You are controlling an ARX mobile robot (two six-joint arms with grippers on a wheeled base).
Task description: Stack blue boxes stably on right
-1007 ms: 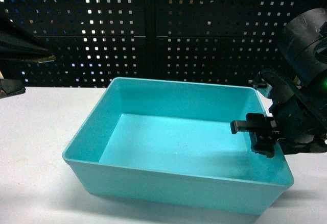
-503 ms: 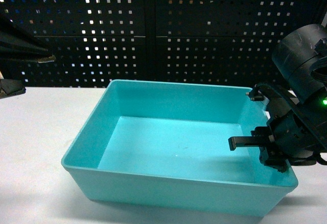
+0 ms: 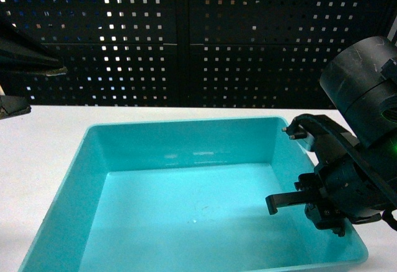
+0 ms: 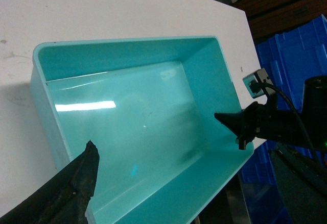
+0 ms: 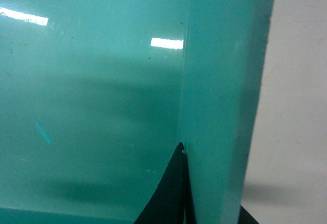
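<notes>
- Turquoise tub (image 3: 186,216) fills the near-centre of the head view, open side up, over the white table (image 3: 56,129); its near edge is cut off by the frame, so I can't tell if the base is fully down or lifted.
- Right hand (image 3: 322,207) is clamped on the tub's right wall (image 5: 219,81): the right wrist view shows one dark finger (image 5: 171,193) flat against the inner face of that wall, with the rim running between the fingers. Closed down to wall thickness, nothing else held.
- Left hand (image 4: 71,193): both dark fingers show, wide apart, in the left wrist view. It is open, and touches nothing.
- Only one tub is visible; no second tub or stack target in frame.
- Royal-blue crates (image 4: 291,55) sit below, off the table's right edge.
- Risks, my read:
  - Single-wall pinch on thin sloped plastic: tub could pivot or slip out under its own weight.
  - Wall may flex, so release could land skewed and nest badly.
  - Table edge is close on the right; overshoot drops it onto the crates.
</notes>
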